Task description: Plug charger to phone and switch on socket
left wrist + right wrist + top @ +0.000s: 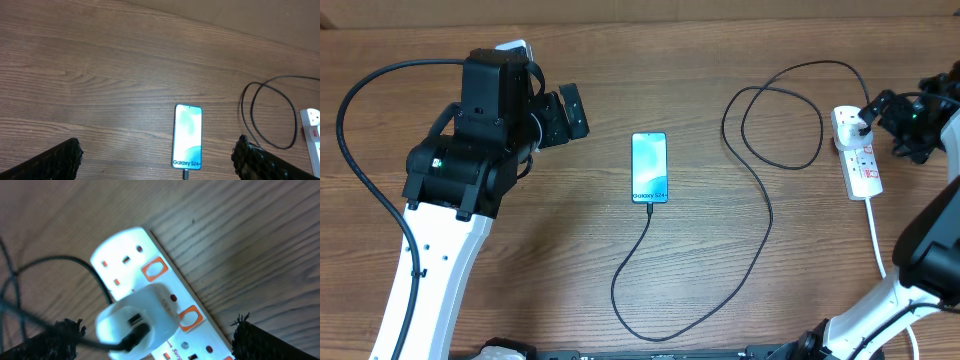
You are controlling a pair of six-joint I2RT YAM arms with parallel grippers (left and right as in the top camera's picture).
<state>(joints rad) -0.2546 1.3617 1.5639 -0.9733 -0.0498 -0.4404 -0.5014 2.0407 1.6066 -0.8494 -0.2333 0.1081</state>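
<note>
1. Here the left arm [450, 170] stands at the left side of the table [650, 60], folded at the elbow, with its wrist turned toward the phone [649, 167].
2. The left gripper [563, 115] hangs over bare wood, well apart from the phone, jaws spread wide and empty.
3. The phone lies flat mid-table with its screen lit cyan. The small tip of the charger [760, 230] sits in its near end.
4. The charger's black cable curves right, loops, and ends at a white plug [136, 320] seated in the socket [125, 255].
5. The right arm [930, 250] reaches in from the right edge. The right gripper [157, 325] hovers over the socket's far end, jaws wide on either side of the plug.
6. An orange-red switch [154, 269] sits just beside the plug, and I cannot tell whether it is on or off.
</note>
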